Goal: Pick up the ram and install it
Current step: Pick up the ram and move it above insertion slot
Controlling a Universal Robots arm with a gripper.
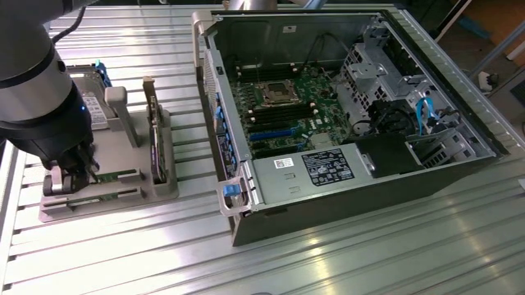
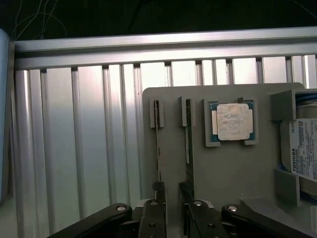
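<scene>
We read TOSHIBA on the hard drive (image 2: 299,161) in the gray tray (image 2: 233,173), beside a chip (image 2: 231,121) whose print we cannot read. Our tool (image 2: 172,187) hangs spread, clamping nothing, low over one end of the ram (image 1: 115,176), which stands on edge in its tray slot near the table (image 1: 345,258) edge on the exterior view's left. Bare table separates tray and computer case (image 1: 345,203).

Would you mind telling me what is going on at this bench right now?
A robot arm has its pincer down at a grey holder, where two ram sticks stand on edge in slots beside a processor chip. The fingers stand apart over the sticks, and neither stick looks lifted yet. The open computer case sits on the exterior view's right.
</scene>
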